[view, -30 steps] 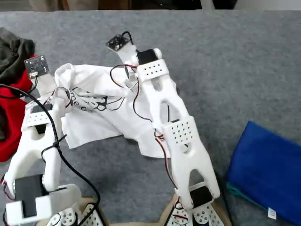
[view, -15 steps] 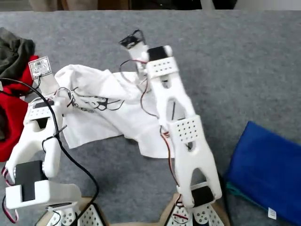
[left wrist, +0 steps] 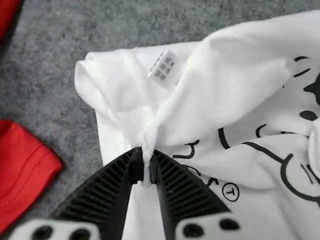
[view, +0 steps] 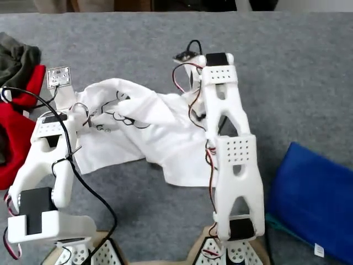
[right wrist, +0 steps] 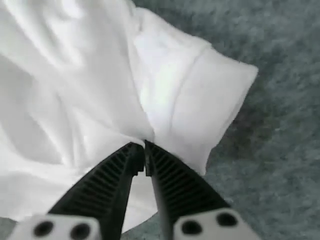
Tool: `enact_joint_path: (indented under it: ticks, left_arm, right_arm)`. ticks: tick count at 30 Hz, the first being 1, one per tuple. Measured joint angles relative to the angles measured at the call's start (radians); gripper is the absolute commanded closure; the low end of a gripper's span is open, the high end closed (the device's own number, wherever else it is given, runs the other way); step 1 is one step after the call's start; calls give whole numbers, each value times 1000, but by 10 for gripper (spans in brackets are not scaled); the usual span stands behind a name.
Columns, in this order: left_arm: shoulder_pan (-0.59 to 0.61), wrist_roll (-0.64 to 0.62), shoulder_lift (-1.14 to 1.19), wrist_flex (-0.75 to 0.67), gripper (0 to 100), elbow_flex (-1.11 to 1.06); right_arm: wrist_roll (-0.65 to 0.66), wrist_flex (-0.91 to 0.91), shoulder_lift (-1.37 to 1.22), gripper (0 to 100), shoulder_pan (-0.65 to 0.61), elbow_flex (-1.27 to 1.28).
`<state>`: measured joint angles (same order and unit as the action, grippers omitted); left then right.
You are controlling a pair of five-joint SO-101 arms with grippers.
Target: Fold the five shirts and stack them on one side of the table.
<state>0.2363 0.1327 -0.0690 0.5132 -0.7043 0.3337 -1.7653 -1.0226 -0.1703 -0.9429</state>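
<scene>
Seemingly you had only the blue shirt (view: 314,199) folded; left claw (left wrist: 143,167) and right claw (right wrist: 144,150) each pinched the white shirt (view: 149,130), red shirt (view: 14,138) and dark shirt (view: 16,58) heaped far left.

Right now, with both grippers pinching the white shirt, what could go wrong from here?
1. The left gripper pinches only a thin bunched fold of the white shirt, so the cloth might slip out under tension.
2. The right gripper holds a small fold near a sleeve. Pulling from there could spread the shirt unevenly and leave it crumpled.
3. The red shirt lies close beside the left arm and could be dragged along.
</scene>
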Motion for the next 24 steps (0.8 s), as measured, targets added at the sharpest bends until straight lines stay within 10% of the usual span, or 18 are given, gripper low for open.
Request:
enact_joint_path:
  ticks: [24]
  left_arm:
    - [-5,0,5,-8,981,0]
  right_arm:
    - [-78,0,270,751,0,-114]
